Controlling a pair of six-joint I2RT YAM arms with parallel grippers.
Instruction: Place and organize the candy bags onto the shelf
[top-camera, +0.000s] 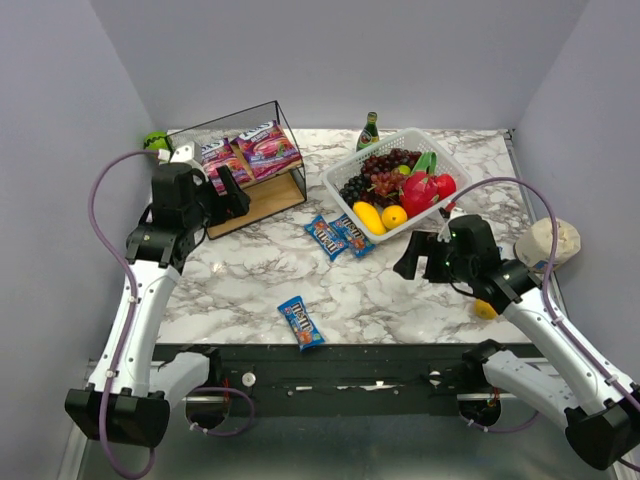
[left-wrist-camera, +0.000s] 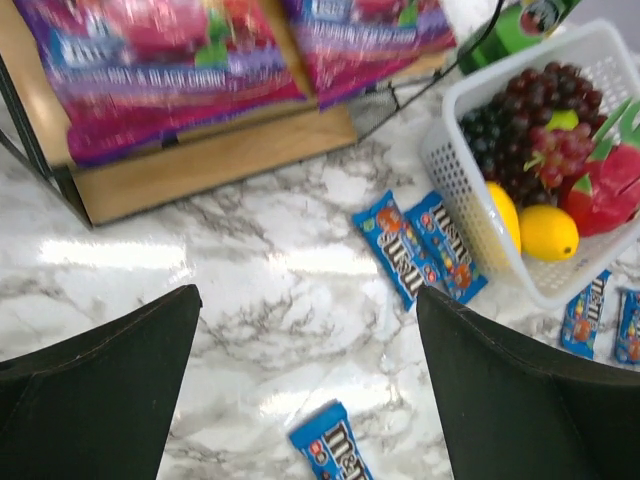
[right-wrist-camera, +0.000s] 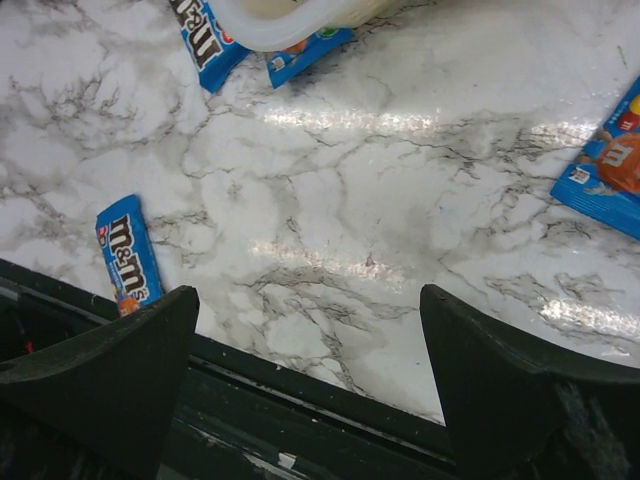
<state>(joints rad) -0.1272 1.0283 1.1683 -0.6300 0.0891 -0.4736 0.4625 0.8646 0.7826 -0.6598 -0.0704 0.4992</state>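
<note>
Two purple candy bags (top-camera: 225, 158) (top-camera: 268, 148) lie side by side on the top board of the black wire shelf (top-camera: 270, 195) at the back left. They show blurred in the left wrist view (left-wrist-camera: 160, 70) (left-wrist-camera: 370, 40). Two blue packets (top-camera: 325, 237) (top-camera: 352, 234) lie by the basket's front corner, and one (top-camera: 301, 322) lies near the table's front edge. Two more blue packets (left-wrist-camera: 585, 315) (left-wrist-camera: 628, 325) lie right of the basket. My left gripper (top-camera: 232, 193) is open and empty in front of the shelf. My right gripper (top-camera: 415, 258) is open and empty above the table's right side.
A white lattice basket (top-camera: 440, 160) of grapes, lemons and red fruit stands at the back centre-right. A green bottle (top-camera: 368, 132) stands behind it. A yellow fruit (top-camera: 484, 308) and a whitish round thing (top-camera: 547, 240) lie at the right. The black front rail (right-wrist-camera: 300, 400) runs along the table's front edge.
</note>
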